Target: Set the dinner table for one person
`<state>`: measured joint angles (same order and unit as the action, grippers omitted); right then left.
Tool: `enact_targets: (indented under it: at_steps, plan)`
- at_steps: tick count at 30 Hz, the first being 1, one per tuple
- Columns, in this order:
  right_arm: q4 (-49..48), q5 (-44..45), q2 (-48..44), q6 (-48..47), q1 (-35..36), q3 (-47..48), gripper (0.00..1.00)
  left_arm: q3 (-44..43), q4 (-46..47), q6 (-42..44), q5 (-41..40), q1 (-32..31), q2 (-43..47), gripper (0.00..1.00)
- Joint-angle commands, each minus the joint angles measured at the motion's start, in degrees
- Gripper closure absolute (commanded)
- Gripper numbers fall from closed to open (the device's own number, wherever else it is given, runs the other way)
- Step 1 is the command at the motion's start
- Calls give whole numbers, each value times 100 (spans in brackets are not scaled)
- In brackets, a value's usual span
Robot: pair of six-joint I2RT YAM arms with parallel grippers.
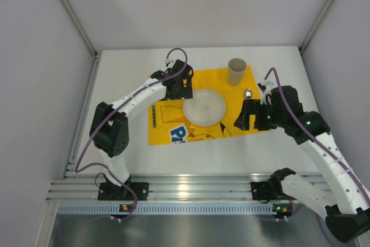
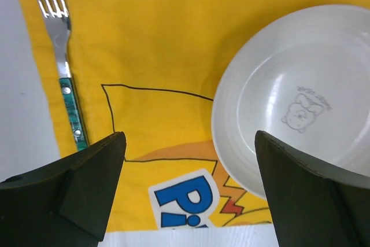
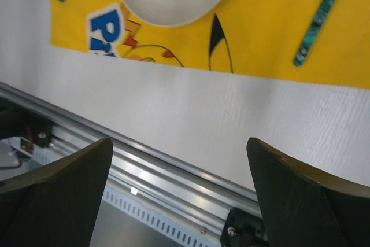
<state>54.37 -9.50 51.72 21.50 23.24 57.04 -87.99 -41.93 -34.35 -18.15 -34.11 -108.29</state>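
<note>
Left hand (image 2: 189, 163) spread wide, empty, over placemat (image 2: 150, 39) between fork (image 2: 60, 56) and plate (image 2: 300, 85) (right hand (image 3: 179, 166) likewise, over worktop (image 3: 173, 102)).

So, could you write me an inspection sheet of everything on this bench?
Surface: plain white matte tabletop, ribbed aluminium rail at near edge.
Job's things: yellow cartoon-print placemat carrying round white plate, green-handled metal fork near its left edge, metal spoon and beige cup towards its right.
Clutter: nothing seen.
Pincers: left pincer and right pincer both open, empty.
Cables: purple cable along each arm.
Surroundings: pale grey walls.
</note>
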Motion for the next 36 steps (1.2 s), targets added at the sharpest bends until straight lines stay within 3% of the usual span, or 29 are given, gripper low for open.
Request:
enact_targets:
  at_steps: [1, 6, 8, 10, 11, 14, 18, 26, 36]
  plan:
    - [-699, -904, -513, -32, 75, 799, 0, -167, -61, 208, -259, -236, 1186, 2]
    - [-928, -467, -724, 406, 75, 941, 0, 131, 9, 385, -329, -841, 2221, 2]
    - [-998, 288, -944, 810, 84, 627, 0, 630, 438, 385, -696, -1079, 2662, 2]
    - [-1051, 641, -1400, 1058, 75, 432, 0, 1254, 1122, 594, -918, -1291, 3478, 2]
    - [-1095, 633, -1559, 1050, 75, 222, 0, 2119, 2039, 692, -1014, -1352, 3777, 2]
    - [-1016, 782, -2007, 1382, 75, -156, 0, 3702, 3275, 1044, -1401, -1423, 4955, 2]
    - [-1033, 1082, -2430, 1972, 75, -535, 0, 4956, 4840, 1597, -1411, -1423, 6273, 1]
    - [-1543, 466, -2307, 1858, 75, -773, 0, 5212, 4220, 2011, -2131, -1423, 6680, 1]
    - [-1902, 223, -2281, 1876, 66, -965, 0, 5274, 4000, 2301, -2262, -1380, 6453, 1]
